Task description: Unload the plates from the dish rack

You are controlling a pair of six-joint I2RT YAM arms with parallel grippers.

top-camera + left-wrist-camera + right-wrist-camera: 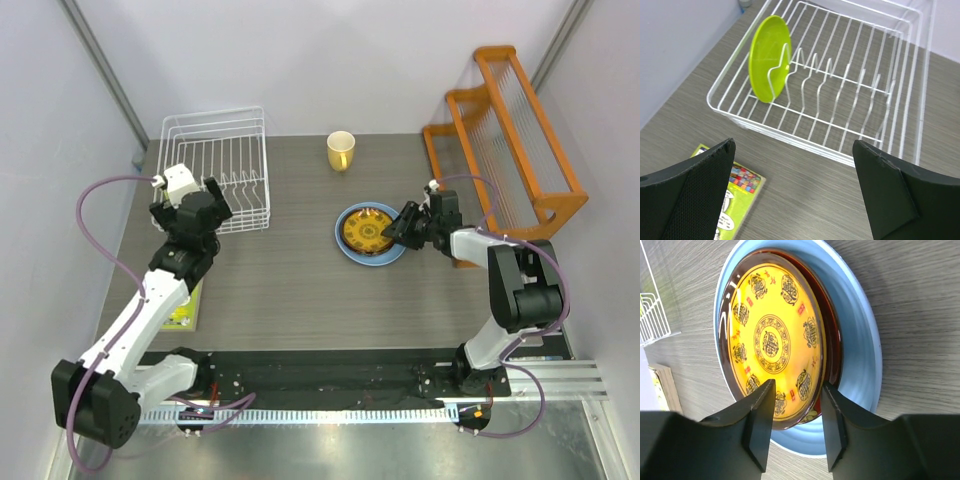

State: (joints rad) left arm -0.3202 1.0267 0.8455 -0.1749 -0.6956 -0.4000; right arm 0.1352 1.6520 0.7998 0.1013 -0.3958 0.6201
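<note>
Close to me, a small bright picture book (737, 192) lies flat on the gray tabletop (290, 290), near the left arm.

The left pincer (795, 192) hangs well above the tabletop. Its two black fingers (695, 195) are spread wide apart, and it holds nothing. It points at the near side of the white dish rack (215, 150).

Across the tabletop, the right pincer (795, 425) sits at the right edge of a pile of plates. Its fingers (760, 425) are only a little way apart, with nothing pinched between them.

The pile lies flat in the middle of the tabletop. The yellow plate (772, 342) is on top. The red plate (834, 347) is under it, and the big blue plate (860, 340) is at the bottom.

Farther back, the green plate (770, 57) stands up on its edge in the dish rack, at one end of a row of wire prongs. The other slots in that row have nothing in them.

A yellow cup (341, 150) stands at the back. An orange wooden rack (510, 140) is in the far right corner.
</note>
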